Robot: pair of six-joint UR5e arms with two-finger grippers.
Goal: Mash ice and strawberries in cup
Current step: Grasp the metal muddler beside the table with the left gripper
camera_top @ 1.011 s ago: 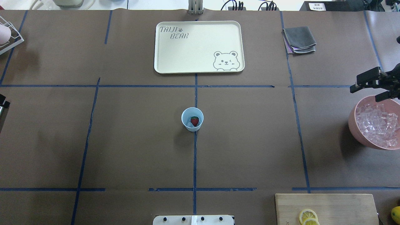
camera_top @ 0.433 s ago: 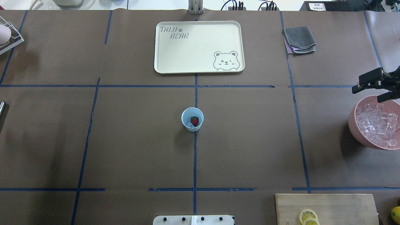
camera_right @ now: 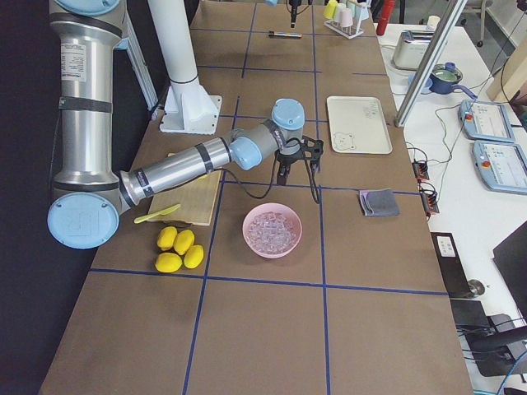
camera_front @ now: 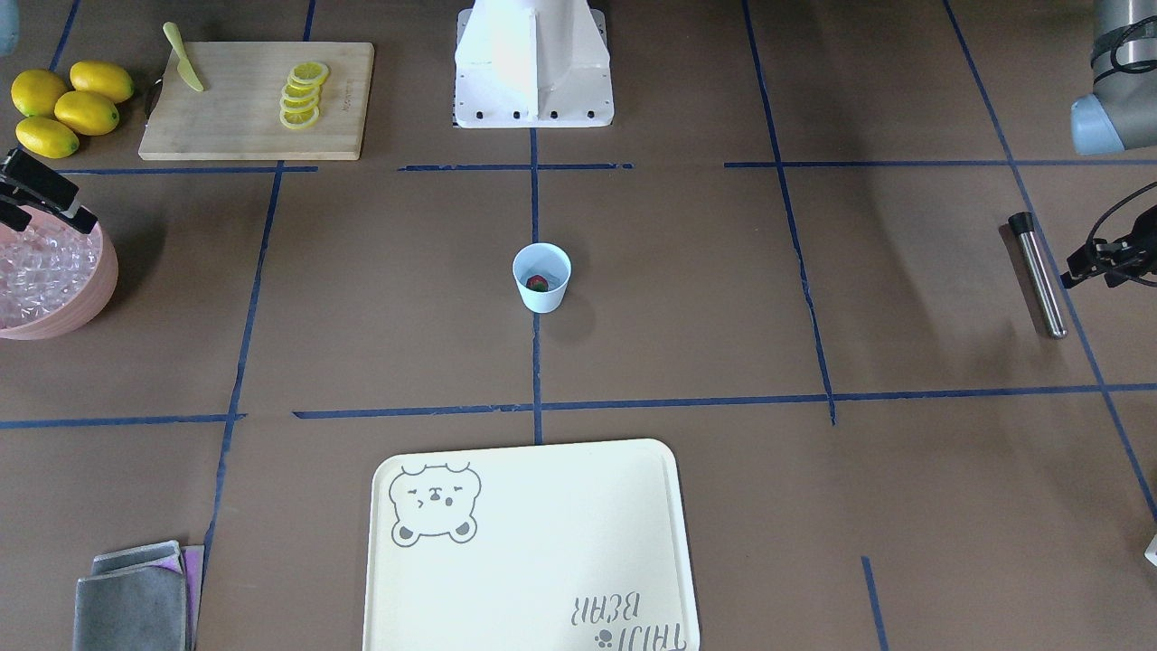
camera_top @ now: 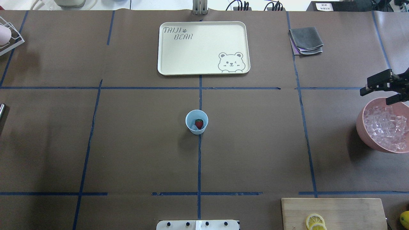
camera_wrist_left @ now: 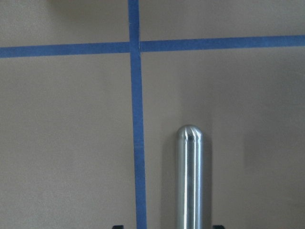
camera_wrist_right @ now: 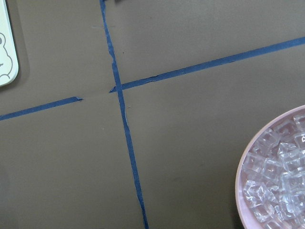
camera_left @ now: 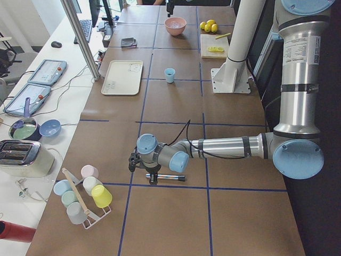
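Looking down, I see the small pale-blue tapered cup (camera_top: 189,117) at the centre of the brown table (camera_top: 255,150). It holds one dark-red strawberry (camera_top: 199,123) and clear ice (camera_top: 193,127). My right gripper (camera_top: 379,95) hangs released near the round pink bowl (camera_top: 360,129). My left gripper (camera_front: 1087,265) is spread wide over a steel rod (camera_front: 1037,271).

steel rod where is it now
The steel rod lies near the front-facing view's right edge, on the robot's left, by the left gripper, far from the cup.
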